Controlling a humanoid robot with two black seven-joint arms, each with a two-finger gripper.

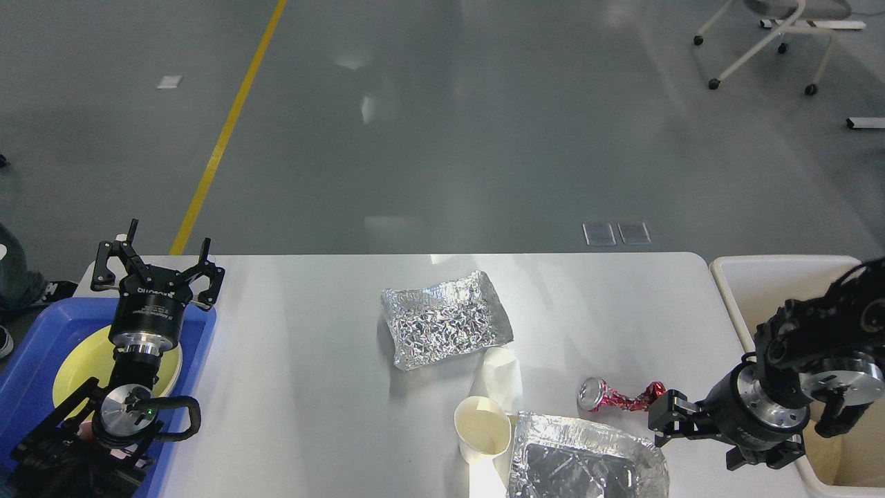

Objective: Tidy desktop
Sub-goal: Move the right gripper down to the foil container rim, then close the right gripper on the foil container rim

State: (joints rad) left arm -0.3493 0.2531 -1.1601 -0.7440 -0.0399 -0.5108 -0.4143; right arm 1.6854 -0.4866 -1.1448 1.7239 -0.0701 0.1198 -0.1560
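The white desktop (311, 387) carries a crumpled foil tray (446, 318) in the middle. Near the front edge are a paper cup (482, 429) standing upright, a white paper scrap (503, 373) and a second foil tray (588, 463). A crushed red can (615, 398) lies to their right. My right gripper (698, 437) hangs open well above the table, to the right of the can. My left gripper (157, 266) stands open and empty above the blue tray.
A blue tray (28, 360) holding a yellow plate (76, 363) sits at the left edge, under my left arm. A cream bin (774, 277) stands off the table's right end, behind my right arm. An office chair (767, 41) is far back right.
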